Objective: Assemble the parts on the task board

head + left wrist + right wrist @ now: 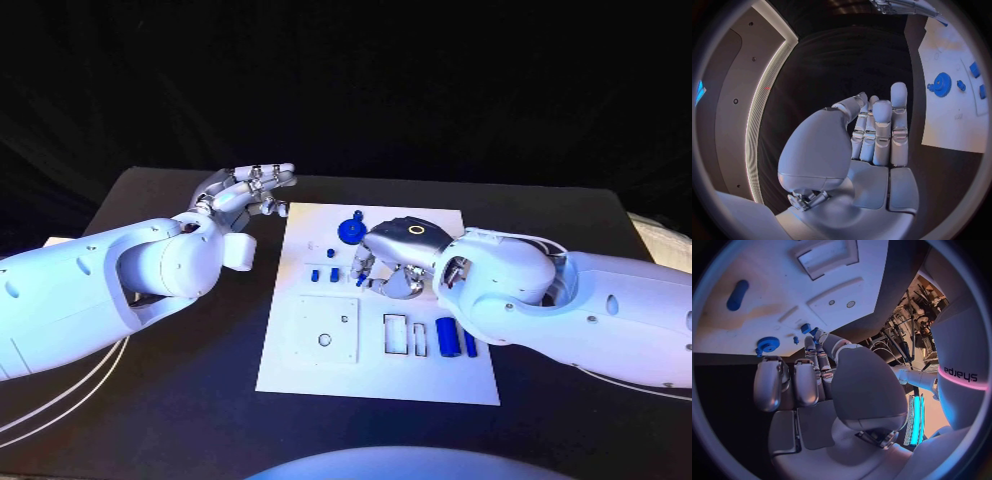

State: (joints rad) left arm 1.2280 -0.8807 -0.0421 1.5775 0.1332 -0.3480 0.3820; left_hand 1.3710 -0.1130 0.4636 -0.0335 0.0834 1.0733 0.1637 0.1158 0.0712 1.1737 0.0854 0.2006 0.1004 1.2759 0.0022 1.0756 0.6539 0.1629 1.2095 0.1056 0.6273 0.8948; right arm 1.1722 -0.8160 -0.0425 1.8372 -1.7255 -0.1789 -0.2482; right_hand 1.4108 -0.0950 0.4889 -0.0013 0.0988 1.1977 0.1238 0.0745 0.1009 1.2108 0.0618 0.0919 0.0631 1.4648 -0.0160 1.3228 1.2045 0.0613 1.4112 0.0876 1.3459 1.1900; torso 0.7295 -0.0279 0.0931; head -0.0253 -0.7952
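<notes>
Small blue parts (456, 337) lie scattered on the white task board (378, 380) at the frame's centre on the black bench (173, 420). The right hand (392, 262) hovers over the board, grip unclear; the left hand (248, 188), upper left, is partly closed and holds nothing.

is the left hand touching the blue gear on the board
Apart. In the left wrist view the left hand hangs over black table, with bare tabletop and board between it and the blue gear.

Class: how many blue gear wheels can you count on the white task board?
1: the blue gear lies near the task board's far edge, just beyond the right hand. Others may be hidden under that hand.
</notes>
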